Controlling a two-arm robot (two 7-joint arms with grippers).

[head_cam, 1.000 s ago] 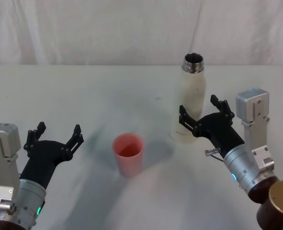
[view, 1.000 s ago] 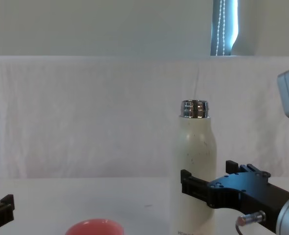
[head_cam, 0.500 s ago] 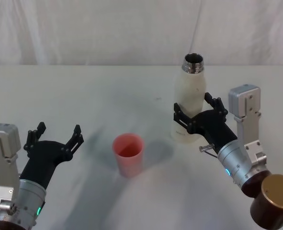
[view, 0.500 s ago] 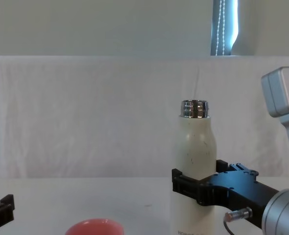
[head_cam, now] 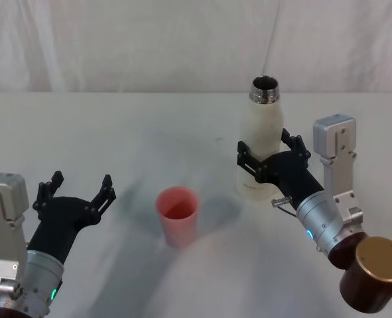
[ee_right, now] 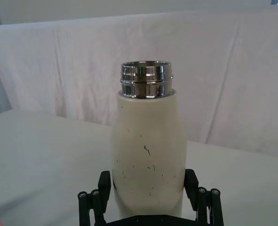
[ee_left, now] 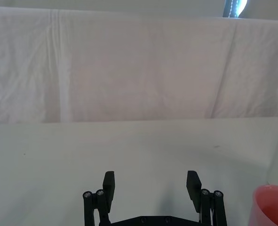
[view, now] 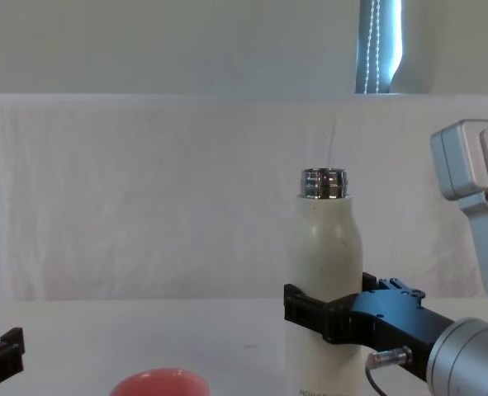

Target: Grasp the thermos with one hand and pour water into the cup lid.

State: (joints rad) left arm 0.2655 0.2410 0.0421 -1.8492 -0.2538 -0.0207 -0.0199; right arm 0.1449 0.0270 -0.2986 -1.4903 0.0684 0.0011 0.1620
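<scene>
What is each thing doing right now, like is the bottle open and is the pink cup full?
thermos: upright on the table, cap off, steel neck open.
cup lid: upright, mouth up; whether it holds water cannot be told.
right gripper: jaws on either side of the thermos body; whether they press it cannot be told.
left gripper: jaws open, holding nothing, to the left of the cup lid.

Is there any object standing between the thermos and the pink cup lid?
Nothing visible does. The thermos, with the right gripper around it, and the cup lid have bare table between them.

text: none legible | thermos [view: 324,289] base lettering: perhaps cropped, unreadable
</scene>
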